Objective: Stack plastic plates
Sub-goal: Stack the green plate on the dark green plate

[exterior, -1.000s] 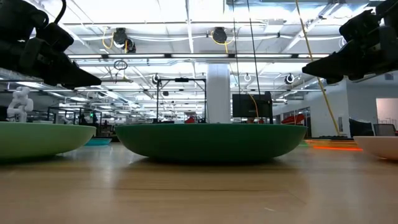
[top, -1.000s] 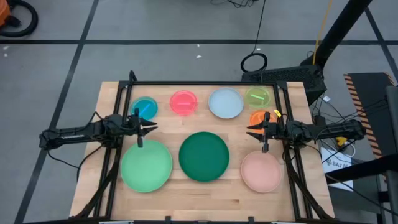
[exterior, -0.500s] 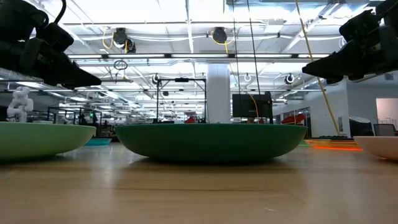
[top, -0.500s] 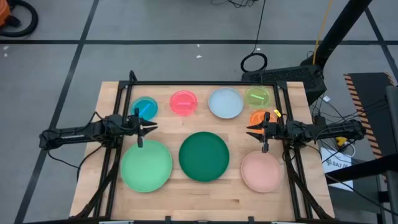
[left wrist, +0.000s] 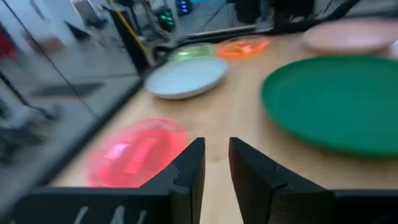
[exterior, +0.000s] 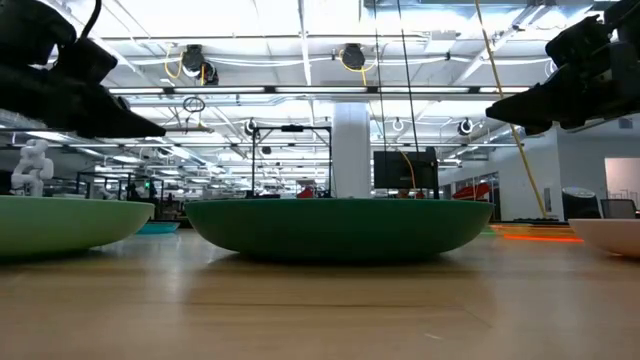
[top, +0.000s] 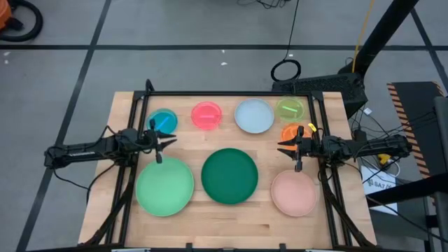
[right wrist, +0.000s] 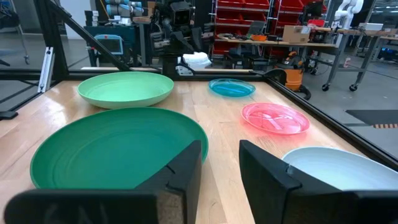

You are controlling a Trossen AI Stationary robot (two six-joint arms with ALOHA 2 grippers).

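Eight plates rest flat on the wooden table [top: 210, 213]. In front: large light green [top: 164, 185], dark green [top: 229, 175], pale pink [top: 293, 192]. At the back: small blue [top: 163, 120], pink-red [top: 206, 115], medium light blue [top: 254, 115], yellow-green [top: 290, 108], orange [top: 292, 131]. My left gripper [top: 168, 143] hovers above the table between the small blue and light green plates, slightly open and empty. My right gripper [top: 283, 147] hovers beside the orange plate, slightly open and empty. In the left wrist view [left wrist: 216, 146] the pink-red plate [left wrist: 137, 152] lies ahead.
A black frame [top: 231, 94] runs along the table's far edge and down both sides. Bare wood lies between the two rows of plates [top: 231, 138] and along the near edge. Cables and a stand are on the floor beyond the table.
My left gripper has turned a little. The right arm and all the plates have kept still.
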